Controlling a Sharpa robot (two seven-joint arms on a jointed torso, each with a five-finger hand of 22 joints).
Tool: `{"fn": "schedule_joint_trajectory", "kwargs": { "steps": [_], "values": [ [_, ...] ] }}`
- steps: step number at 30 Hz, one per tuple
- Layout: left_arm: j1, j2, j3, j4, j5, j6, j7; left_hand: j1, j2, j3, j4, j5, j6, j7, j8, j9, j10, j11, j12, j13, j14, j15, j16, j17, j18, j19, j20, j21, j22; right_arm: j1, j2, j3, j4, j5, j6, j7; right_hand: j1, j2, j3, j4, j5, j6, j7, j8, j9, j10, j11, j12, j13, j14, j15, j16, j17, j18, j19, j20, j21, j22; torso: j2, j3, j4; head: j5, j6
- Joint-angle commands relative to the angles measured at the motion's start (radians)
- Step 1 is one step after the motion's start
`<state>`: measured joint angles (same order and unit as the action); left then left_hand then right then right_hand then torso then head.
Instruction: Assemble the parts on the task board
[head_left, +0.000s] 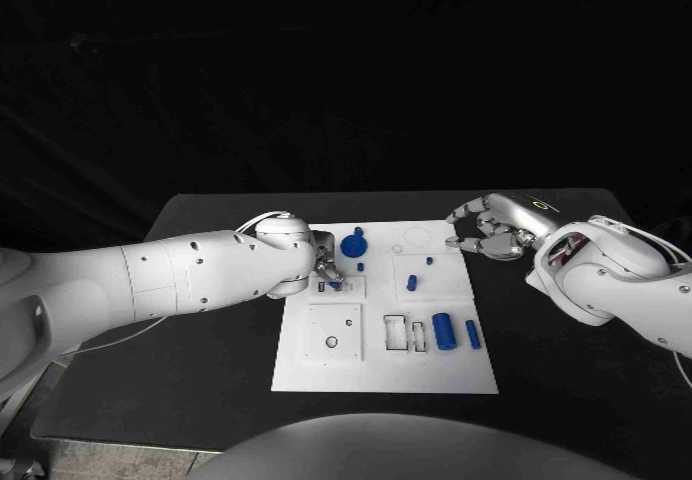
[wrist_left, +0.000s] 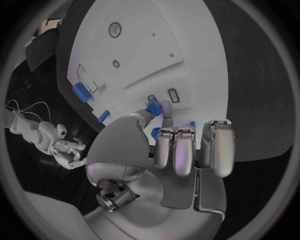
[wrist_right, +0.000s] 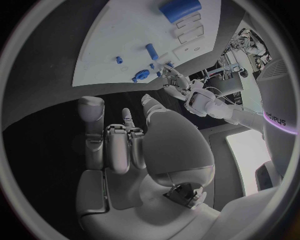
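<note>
Left hand (head_left: 296, 255) sits over the task board's (head_left: 325, 375) left edge, fingertips down, thumb and a finger pinching a small blue part (head_left: 335, 284) right at a small rectangular slot (wrist_left: 173, 95). Part's long axis can't be read, too much of it is hidden by the fingers. Other fingers are curled in beside it.

Board is a white plate, long axis running away from the robot, black table (head_left: 188, 390) bare on both sides and in front.

Middle of board: round-headed blue part (head_left: 355, 244) near the far edge, small blue peg (head_left: 411, 283) just right of centre, standing roughly upright. Near the right edge, a fat blue cylinder (head_left: 444, 331) and a thin blue pin (head_left: 473, 335) lie side by side, apart, both with long axes pointing away from the robot. Rectangular cutouts (head_left: 395, 334) sit just left of them.

Right hand (head_left: 488, 232) hovers off the board's far right corner over the table, fingers curled in, holding nothing, well apart from every part.
</note>
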<state>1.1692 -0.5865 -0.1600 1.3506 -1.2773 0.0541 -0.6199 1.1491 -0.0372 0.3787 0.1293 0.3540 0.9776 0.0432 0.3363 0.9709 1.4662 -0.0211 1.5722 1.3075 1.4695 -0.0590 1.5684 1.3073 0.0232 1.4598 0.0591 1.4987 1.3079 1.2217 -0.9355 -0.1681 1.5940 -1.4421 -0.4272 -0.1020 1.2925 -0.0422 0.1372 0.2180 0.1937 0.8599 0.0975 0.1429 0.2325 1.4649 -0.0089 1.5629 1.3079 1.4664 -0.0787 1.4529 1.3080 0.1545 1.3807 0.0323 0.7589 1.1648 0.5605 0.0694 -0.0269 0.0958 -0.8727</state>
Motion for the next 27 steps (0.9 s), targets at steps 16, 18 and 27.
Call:
{"fn": "schedule_joint_trajectory", "kwargs": {
  "steps": [16, 18, 27],
  "values": [
    [-0.009, -0.001, -0.004, 0.014, 0.014, 0.018, 0.003, -0.015, -0.001, 0.009, 0.001, -0.014, -0.005, 0.006, -0.008, 0.004, 0.105, 0.011, -0.001, 0.263, 0.101, 0.008, 0.002, 0.264, 0.011, -0.011, 0.001, -0.006, 0.168, -0.001, 0.000, 0.000, -0.005, 0.008, 0.022, -0.006, 0.009, 0.008, 0.004, -0.005, 0.005, 0.007, 0.000, 0.003, -0.002, 0.091, 0.006, -0.008, 0.245, 0.068, 0.008, -0.005, 0.059, -0.012, -0.006, 0.005, -0.008, -0.003, 0.000, -0.0008, -0.0004, 0.003, 0.000],
    [-0.009, -0.002, -0.004, 0.013, 0.013, 0.018, 0.003, -0.017, -0.001, 0.009, 0.001, -0.019, -0.006, 0.006, -0.009, 0.005, 0.105, 0.012, -0.001, 0.263, 0.101, 0.009, 0.002, 0.264, 0.011, -0.012, 0.002, -0.007, 0.167, -0.001, -0.001, 0.000, -0.005, 0.008, 0.022, -0.007, 0.009, 0.008, 0.004, -0.005, 0.005, 0.007, 0.000, 0.003, -0.002, 0.091, 0.006, -0.008, 0.245, 0.068, 0.008, -0.005, 0.059, -0.012, -0.006, 0.005, -0.008, -0.003, 0.000, -0.0007, -0.0003, 0.003, 0.000],
    [-0.009, -0.004, -0.004, 0.014, 0.010, 0.020, 0.002, -0.041, 0.002, 0.003, 0.013, -0.108, -0.017, 0.014, -0.027, 0.015, 0.105, 0.018, -0.001, 0.263, 0.101, 0.015, 0.002, 0.264, 0.012, -0.017, 0.008, -0.012, 0.166, -0.001, -0.001, 0.000, -0.007, 0.008, 0.025, -0.008, 0.009, 0.008, 0.004, -0.005, 0.005, 0.007, 0.000, 0.003, -0.002, 0.091, 0.006, -0.008, 0.245, 0.068, 0.008, -0.005, 0.059, -0.012, -0.006, 0.005, -0.008, -0.003, 0.000, -0.0003, -0.0002, 0.006, 0.000]
  ]
}}
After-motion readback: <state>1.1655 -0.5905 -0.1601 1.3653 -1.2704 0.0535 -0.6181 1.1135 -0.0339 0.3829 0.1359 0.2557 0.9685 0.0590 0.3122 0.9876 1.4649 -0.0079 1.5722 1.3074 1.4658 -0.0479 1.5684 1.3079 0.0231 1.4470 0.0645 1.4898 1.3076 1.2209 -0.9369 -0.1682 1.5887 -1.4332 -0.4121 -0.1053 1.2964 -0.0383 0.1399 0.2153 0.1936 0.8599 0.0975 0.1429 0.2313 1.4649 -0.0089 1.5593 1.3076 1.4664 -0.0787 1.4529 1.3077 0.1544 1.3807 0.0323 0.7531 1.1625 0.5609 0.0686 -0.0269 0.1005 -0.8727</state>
